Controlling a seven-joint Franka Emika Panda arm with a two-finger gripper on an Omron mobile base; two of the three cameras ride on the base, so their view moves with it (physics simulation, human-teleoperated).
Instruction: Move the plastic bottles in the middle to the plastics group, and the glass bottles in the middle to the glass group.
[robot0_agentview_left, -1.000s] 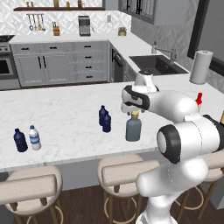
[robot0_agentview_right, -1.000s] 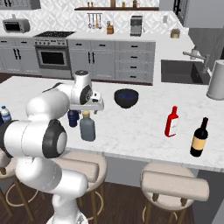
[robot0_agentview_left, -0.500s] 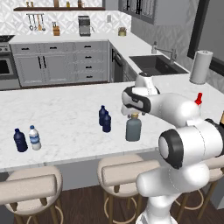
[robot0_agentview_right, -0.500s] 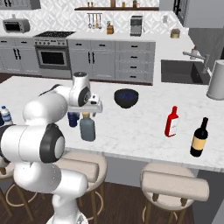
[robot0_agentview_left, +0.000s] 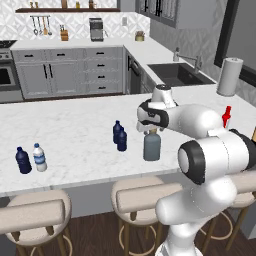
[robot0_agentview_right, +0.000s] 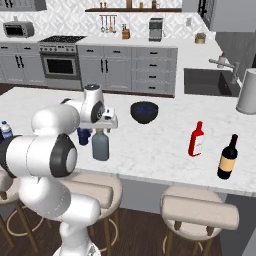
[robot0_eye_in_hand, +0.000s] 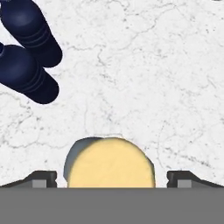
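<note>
Lowered since before, open tool (robot0_eye_in_hand: 112, 178) straddles grey bottle (robot0_agentview_left: 152, 145); navy bottles (robot0_agentview_left: 119, 136) beside.

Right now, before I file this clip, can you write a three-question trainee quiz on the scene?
1. True or false: the two-finger gripper is clamped on the tan stopper of the squat grey-blue glass bottle.
2. Multiple choice: what stands nearest that grey-blue bottle? A) the two small navy-blue plastic bottles B) the slender red glass bottle C) the dark round bowl
3. Fill in: the dark wine bottle with the tan label stands beside the ____ bottle.

Key: 1 false, the jaws stand open either side of the stopper. 2 A. 3 red.
</note>
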